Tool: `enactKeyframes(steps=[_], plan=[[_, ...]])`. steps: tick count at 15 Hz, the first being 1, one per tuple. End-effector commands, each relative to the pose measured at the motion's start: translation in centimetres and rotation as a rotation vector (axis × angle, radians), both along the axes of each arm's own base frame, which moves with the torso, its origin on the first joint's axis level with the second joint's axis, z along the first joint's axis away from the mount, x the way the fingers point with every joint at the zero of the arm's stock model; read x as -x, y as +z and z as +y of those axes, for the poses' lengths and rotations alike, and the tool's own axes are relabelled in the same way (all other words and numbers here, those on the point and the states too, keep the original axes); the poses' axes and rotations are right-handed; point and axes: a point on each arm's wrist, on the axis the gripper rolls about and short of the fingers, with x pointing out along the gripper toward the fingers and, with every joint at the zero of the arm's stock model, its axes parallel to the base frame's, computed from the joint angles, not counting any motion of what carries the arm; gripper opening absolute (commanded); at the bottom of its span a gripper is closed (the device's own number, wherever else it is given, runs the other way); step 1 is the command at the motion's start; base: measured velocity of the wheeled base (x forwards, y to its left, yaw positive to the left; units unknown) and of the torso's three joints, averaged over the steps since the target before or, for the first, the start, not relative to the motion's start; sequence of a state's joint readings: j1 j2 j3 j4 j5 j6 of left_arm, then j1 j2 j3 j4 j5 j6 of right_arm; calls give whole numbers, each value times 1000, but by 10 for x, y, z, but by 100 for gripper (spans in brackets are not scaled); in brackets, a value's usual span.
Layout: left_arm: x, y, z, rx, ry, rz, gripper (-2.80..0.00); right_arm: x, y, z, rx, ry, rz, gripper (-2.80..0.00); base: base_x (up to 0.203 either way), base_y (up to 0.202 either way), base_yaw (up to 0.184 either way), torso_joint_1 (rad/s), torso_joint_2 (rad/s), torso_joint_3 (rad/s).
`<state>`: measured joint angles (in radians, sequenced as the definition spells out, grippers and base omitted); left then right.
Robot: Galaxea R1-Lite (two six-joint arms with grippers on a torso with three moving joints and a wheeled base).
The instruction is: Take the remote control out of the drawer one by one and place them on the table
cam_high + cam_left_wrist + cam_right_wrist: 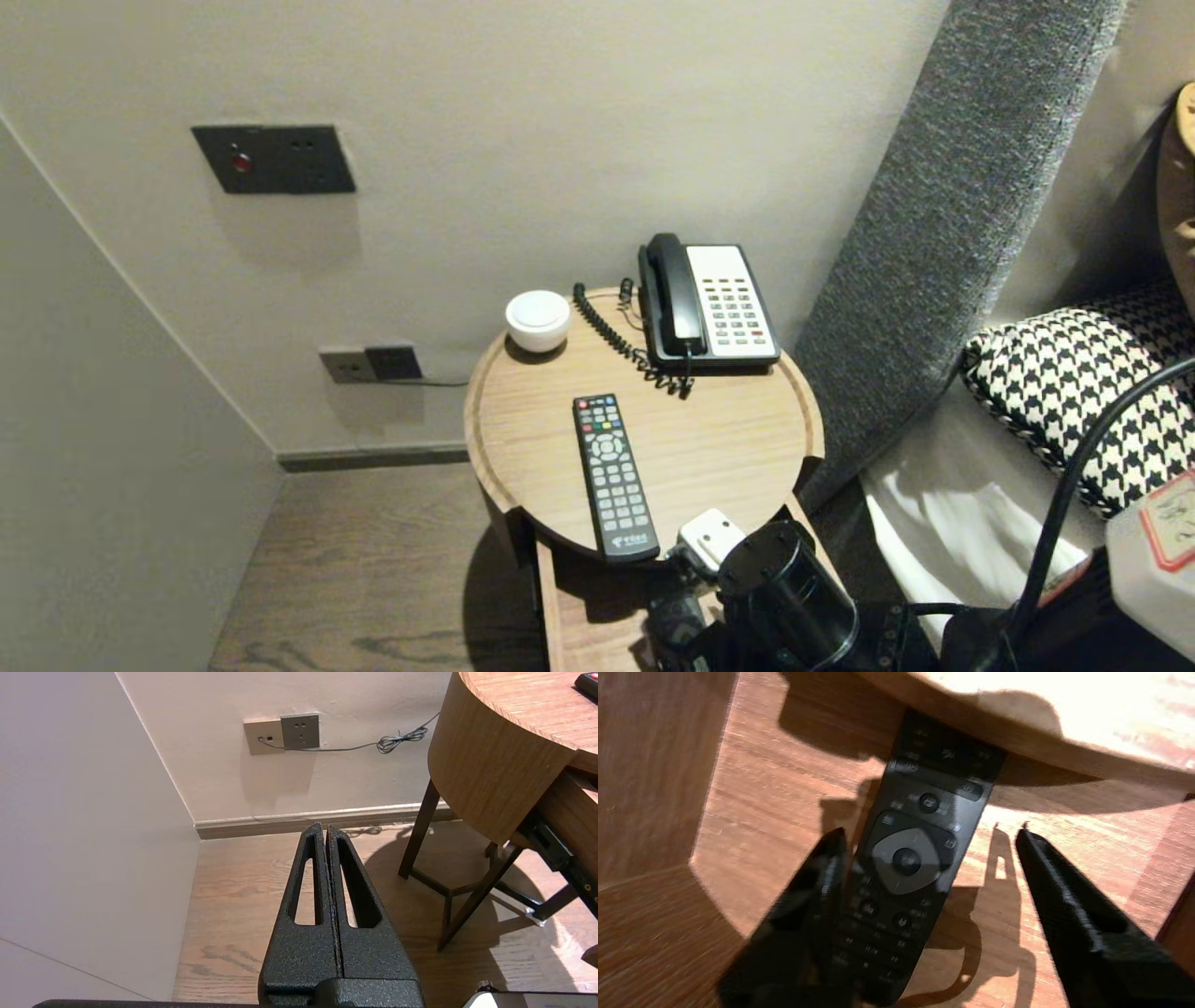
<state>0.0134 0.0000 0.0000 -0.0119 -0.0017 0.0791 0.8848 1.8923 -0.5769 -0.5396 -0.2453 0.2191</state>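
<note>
No text could be read: the white logo on the tabletop remote, lower centre, the phone keys and the drawer remote markings were illegible.

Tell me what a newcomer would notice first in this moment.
The right pincer, jaws wide open, hangs over a slim black remote control lying in the open wooden drawer under the round wooden table. On that table lie a long black remote with coloured buttons, reaching the front edge, and a black-and-white desk telephone at the back right. The left pincer, shut, hangs over the floor beside the table.
</note>
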Motion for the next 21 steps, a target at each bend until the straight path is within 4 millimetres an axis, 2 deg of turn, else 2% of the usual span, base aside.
enactKeyframes(steps=[1, 6, 11, 21], plan=[[0, 0, 0, -1, 1, -2, -280, -1, -2, 8, 10, -5, -19, 0, 0, 0, 0, 0, 0, 0], [0, 0, 0, -1, 0, -2, -280, -7, -6, 20, 20, -23, -39, 0, 0, 0, 0, 0, 0, 0], [0, 0, 0, -1, 1, -2, -280, -10, -18, 23, 39, -37, -11, 0, 0, 0, 0, 0, 0, 0], [0, 0, 0, -1, -1, -3, -280, -11, -22, 24, 43, -41, -3, 0, 0, 0, 0, 0, 0, 0]])
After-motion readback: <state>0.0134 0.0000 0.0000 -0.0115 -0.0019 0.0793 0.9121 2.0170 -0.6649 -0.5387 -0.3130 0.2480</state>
